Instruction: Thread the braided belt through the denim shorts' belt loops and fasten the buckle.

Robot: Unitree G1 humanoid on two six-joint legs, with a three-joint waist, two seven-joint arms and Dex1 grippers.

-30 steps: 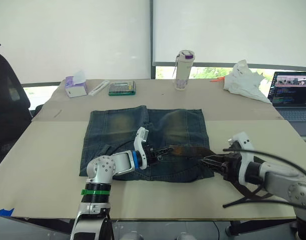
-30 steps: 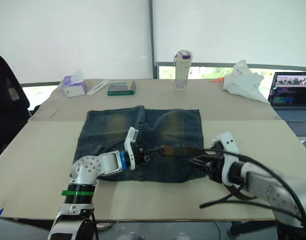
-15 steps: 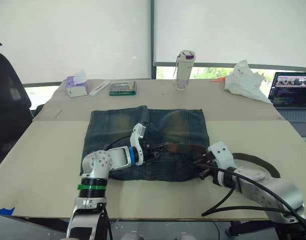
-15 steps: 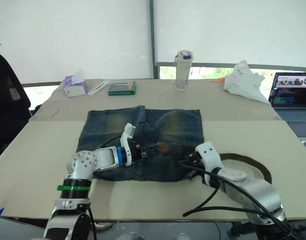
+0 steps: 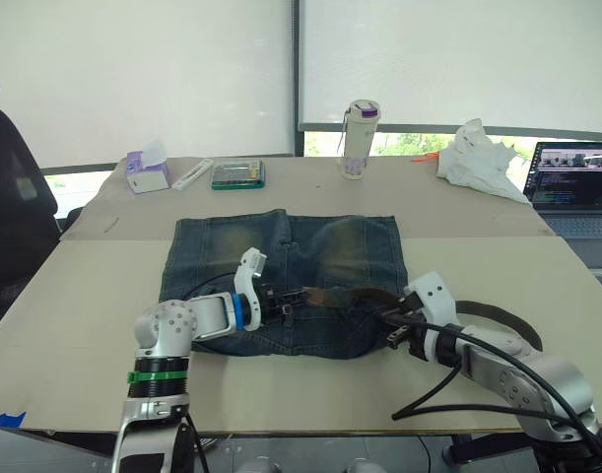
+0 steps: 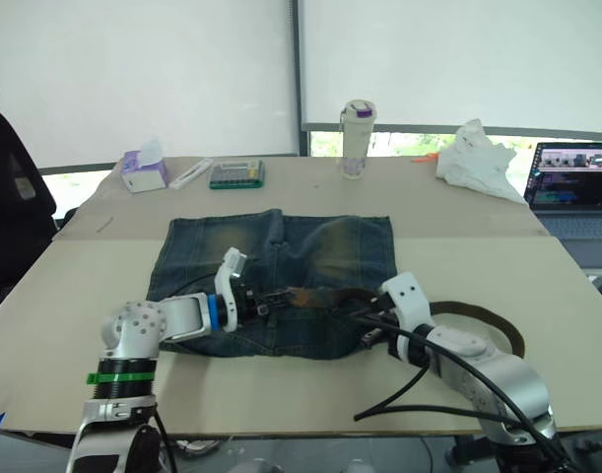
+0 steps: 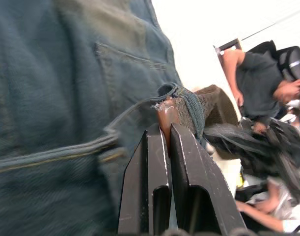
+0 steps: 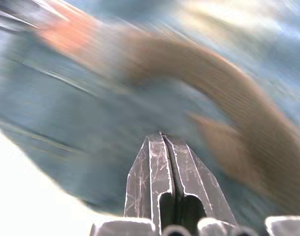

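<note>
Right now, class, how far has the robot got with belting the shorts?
Done: little; the braided belt lies across the denim shorts waistband. In hand: the left end effector pinches the belt's brown tip at a belt loop. Left: the remaining loops and fastening; the belt's tail curls right, beside the shut right end effector.

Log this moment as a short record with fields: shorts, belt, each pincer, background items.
shorts: denim shorts lie flat on the table, waistband toward the robot
belt: braided belt runs along the waistband and loops off to the robot's right on the table
left pincer: left pincer shut on the belt's reddish-brown tip at a belt loop
right pincer: right pincer shut, empty, at the shorts' right edge beside the belt
background: bottle, tissue box, laptop at the far side
</note>
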